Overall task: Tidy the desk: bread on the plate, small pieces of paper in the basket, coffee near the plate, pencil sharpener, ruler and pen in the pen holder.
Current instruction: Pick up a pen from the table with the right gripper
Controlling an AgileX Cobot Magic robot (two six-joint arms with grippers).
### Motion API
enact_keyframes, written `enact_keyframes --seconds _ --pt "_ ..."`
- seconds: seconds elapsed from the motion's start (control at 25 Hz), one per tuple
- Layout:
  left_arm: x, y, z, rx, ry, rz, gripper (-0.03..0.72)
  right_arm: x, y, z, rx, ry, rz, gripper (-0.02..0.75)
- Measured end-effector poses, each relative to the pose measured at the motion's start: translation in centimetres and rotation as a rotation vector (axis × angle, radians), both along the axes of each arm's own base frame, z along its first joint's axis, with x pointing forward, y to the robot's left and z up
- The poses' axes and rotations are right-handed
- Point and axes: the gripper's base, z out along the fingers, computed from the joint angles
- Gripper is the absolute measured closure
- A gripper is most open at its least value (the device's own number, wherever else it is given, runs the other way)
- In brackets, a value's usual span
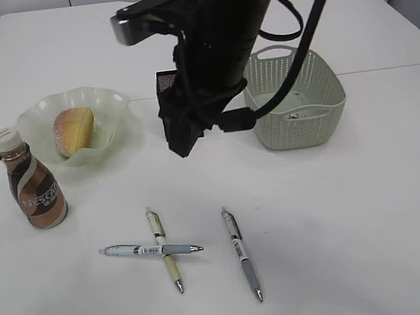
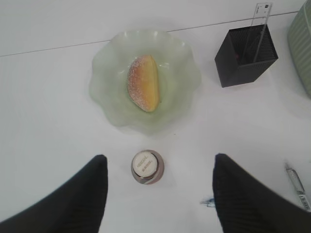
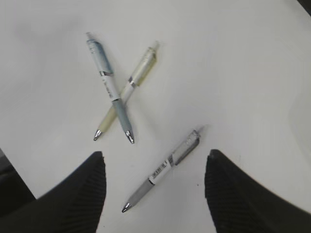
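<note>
The bread lies in the wavy green plate. The coffee stands upright just left of the plate. In the left wrist view my left gripper hangs open high above the coffee's white cap. The black pen holder has the clear ruler standing in it. Three pens lie on the desk: a blue one crossed over a yellowish one, and a grey one. My right gripper is open above the grey pen. No pencil sharpener shows.
A black arm hangs in the middle of the exterior view and covers most of the pen holder. The green basket stands right of it with something pale on its floor. The desk's near edge shows at bottom left.
</note>
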Motion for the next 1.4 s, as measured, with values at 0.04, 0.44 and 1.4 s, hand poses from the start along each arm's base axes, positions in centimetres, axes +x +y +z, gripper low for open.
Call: enact_keyframes --seconds 0.04,0.44,1.4 --pt "-0.2 0.0 0.2 -0.006 -0.005 -0.002 0.193 -0.4 0.7 -0.2 -0.005 -0.006 0.042 0.267" --pt "-2.0 0.4 1.9 -0.028 -0.053 -0.005 0.201 -0.7 6.1 -7.6 -0.139 0.024 0.287 0.267" --pt "-2.0 0.5 1.9 -0.025 -0.054 -0.004 0.212 -0.5 10.9 -13.3 -0.158 0.048 0.405 0.267"
